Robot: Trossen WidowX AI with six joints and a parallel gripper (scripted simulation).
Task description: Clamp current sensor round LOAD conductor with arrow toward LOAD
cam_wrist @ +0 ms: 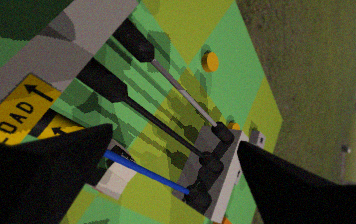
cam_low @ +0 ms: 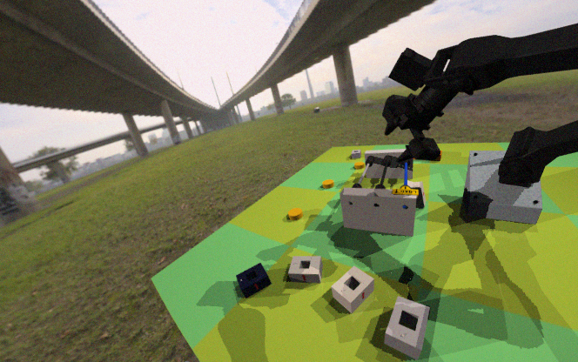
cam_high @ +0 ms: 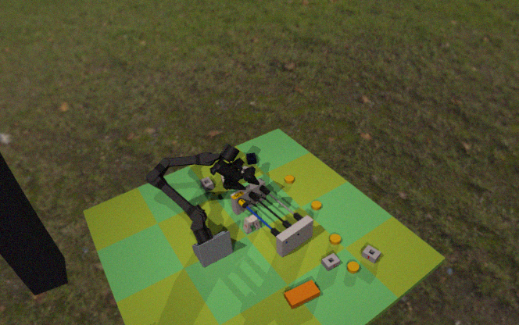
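The open sensor (cam_high: 254,223) (cam_low: 417,188) (cam_wrist: 117,177), pale grey, stands on the table beside the blue conductor (cam_high: 259,219) (cam_low: 406,174) (cam_wrist: 147,172); in the wrist view the left finger and the conductor partly cover it. The yellow LOAD marker (cam_high: 237,195) (cam_low: 405,191) (cam_wrist: 17,117) sits on top of one end support, at the blue conductor's end. The arrow on the sensor cannot be made out. My gripper (cam_high: 251,186) (cam_low: 393,148) (cam_wrist: 176,138) is open and empty, tilted above the conductors. The sensor is not between its fingers.
A black conductor (cam_wrist: 162,125) and a grey conductor (cam_wrist: 182,91) run beside the blue one between two upright supports (cam_high: 295,236) (cam_low: 379,213). Several closed block-shaped sensors, a dark one (cam_low: 253,279), orange discs and an orange block (cam_high: 302,294) lie around.
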